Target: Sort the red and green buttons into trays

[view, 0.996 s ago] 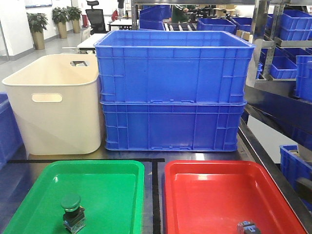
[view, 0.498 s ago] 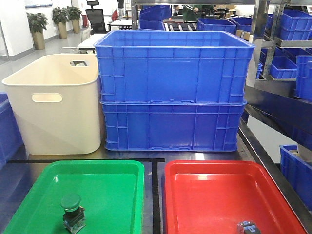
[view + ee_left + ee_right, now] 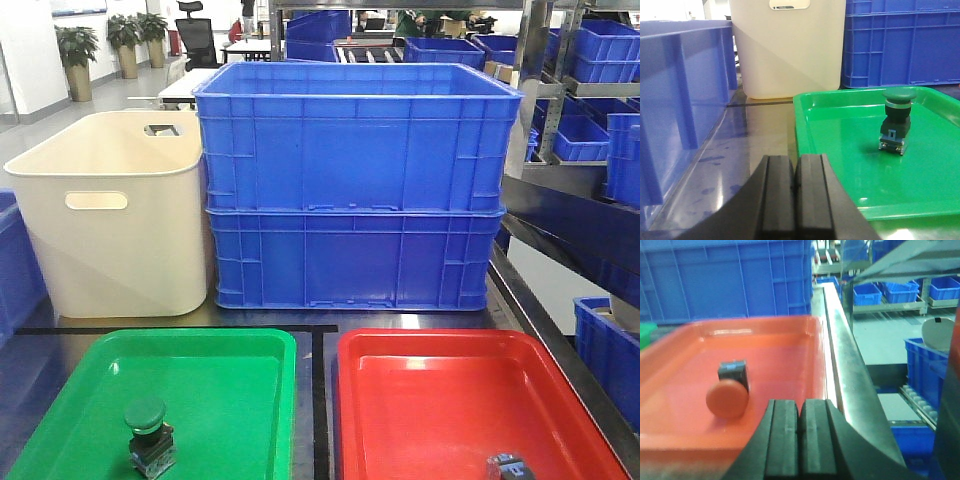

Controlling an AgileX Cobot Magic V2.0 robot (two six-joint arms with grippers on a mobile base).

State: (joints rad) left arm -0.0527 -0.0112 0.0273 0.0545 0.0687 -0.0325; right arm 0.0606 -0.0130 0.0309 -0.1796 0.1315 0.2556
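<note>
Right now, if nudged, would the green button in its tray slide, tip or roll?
The green button stands upright, wide cap over a narrower grey body, so it looks top-heavy and apt to tip. The green tray looks glossy, so a low push may slide it. Once on its side, the round cap could let it roll.

Green tray [image 3: 840, 107] and red tray [image 3: 700, 340]: glossy moulded plastic, smooth, bright glare on rims and floors. Blue crates [image 3: 355, 150]: ribbed plastic, semi-gloss. Cream tub [image 3: 115, 215]: smooth plastic, duller satin. Counter [image 3: 752, 135]: dark, polished, mirror-like reflections, faint scuffs; metal edge strip beside the red tray. Green button [image 3: 896, 120]: matt cap, metal collar. Red button [image 3: 729, 392]: matt cap. Pincer pads [image 3: 779, 200]: matt black.
</note>
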